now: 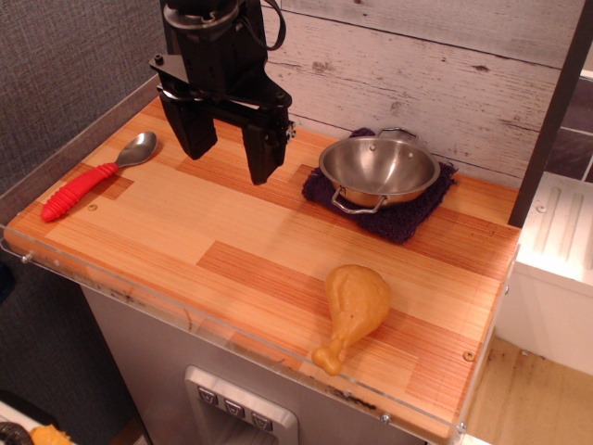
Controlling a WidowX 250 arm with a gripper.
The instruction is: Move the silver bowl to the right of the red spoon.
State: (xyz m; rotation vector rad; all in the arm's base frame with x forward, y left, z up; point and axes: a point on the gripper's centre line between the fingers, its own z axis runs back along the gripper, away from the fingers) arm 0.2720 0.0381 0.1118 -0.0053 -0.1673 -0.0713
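Observation:
The silver bowl (380, 169) sits upright on a purple cloth (408, 215) at the back right of the wooden table; its two wire loop handles show at front and back. The red spoon (95, 177) lies at the far left, red ribbed handle toward the front left, metal head toward the back. My black gripper (232, 159) hangs open and empty above the table between the spoon and the bowl, closer to the spoon's head, with its fingers pointing down.
A yellow toy chicken drumstick (352, 311) lies near the front right edge. A clear plastic lip (185, 320) runs along the table's front. A plank wall stands behind, a grey wall at left, and a dark post (554, 111) at right.

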